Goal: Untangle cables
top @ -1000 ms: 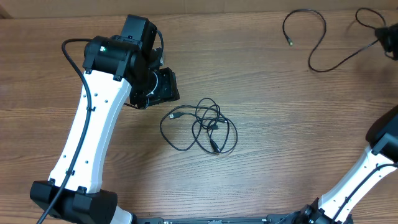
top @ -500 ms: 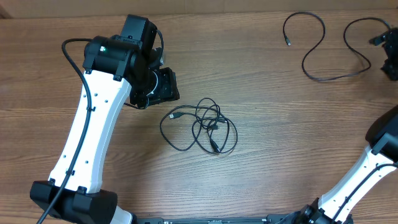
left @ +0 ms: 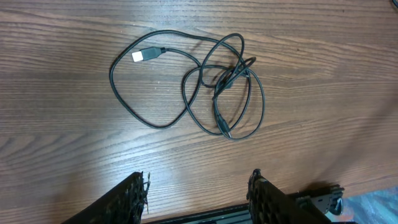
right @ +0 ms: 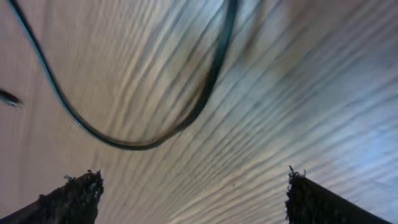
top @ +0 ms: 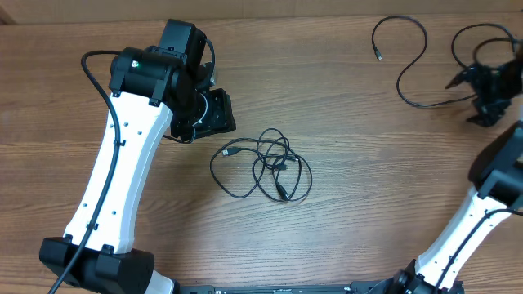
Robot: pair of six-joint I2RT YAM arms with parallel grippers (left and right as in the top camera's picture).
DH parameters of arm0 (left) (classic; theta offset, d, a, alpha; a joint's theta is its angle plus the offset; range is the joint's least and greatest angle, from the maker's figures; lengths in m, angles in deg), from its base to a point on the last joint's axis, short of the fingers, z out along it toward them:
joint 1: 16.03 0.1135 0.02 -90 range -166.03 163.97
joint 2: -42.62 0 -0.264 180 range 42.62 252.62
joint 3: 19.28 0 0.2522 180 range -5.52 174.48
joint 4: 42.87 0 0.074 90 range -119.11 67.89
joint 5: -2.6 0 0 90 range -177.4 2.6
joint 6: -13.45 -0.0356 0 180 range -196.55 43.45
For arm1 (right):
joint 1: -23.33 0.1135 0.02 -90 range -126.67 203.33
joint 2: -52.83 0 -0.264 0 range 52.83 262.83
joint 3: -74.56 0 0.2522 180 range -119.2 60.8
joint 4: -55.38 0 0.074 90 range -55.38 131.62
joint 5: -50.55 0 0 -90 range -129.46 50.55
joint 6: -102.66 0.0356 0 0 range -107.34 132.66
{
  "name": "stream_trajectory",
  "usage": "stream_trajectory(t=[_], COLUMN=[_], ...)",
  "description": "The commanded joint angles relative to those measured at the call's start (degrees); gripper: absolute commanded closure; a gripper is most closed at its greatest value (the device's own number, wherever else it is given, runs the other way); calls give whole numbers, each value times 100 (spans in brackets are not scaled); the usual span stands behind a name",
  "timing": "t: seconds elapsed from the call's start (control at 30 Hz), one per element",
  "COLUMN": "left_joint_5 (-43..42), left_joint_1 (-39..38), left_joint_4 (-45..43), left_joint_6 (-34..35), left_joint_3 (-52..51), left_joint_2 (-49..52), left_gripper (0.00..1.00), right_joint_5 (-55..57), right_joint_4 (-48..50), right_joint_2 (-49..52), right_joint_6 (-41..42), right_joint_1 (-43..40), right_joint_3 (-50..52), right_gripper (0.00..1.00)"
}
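Note:
A tangle of thin black cables (top: 265,166) lies in the middle of the table. In the left wrist view the cables (left: 214,87) show a loose loop ending in a white-faced plug (left: 144,55). My left gripper (top: 214,113) hovers up and left of them, and the left gripper (left: 198,190) is open with nothing between its fingers. One separate cable (top: 409,57) lies in curves at the far right. My right gripper (top: 466,100) stands open just over that cable's right part. The right wrist view is blurred, with a cable curve (right: 124,145) beyond the open right gripper (right: 193,193).
The wooden table (top: 368,204) stretches between the tangle and the right arm (top: 482,212). The white left arm (top: 114,188) crosses the left side. The table's near edge (left: 348,186) shows in the left wrist view.
My right gripper has opened, let go of the separate cable, and moved left and nearer. That cable has dropped into new curves on the table. The left arm and tangle have not moved.

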Motion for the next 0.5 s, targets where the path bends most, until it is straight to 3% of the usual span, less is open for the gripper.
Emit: stream_trajectory(t=[0.0,0.07,0.13,0.4,0.47], left_joint_5=[52,57,72,72,72], left_joint_1=[-28,-28,-28,-28,-28], left_joint_4=[-2,-7,-4,-33,-33], left_joint_6=[76,35,17,-90,-90], left_joint_3=[-28,-28,-28,-28,-28], left_joint_2=[72,72,72,72,72], left_gripper=[44,44,44,44,44], right_joint_5=[667,874,852,354,332], right_joint_4=[304,728,1010,2122,2446], right_joint_2=[-2,0,0,0,0], right_joint_6=[46,372,588,960,957], right_joint_1=[352,501,544,557,557], right_joint_3=[450,826,1021,1217,1217], right_gripper=[5,7,15,72,81])
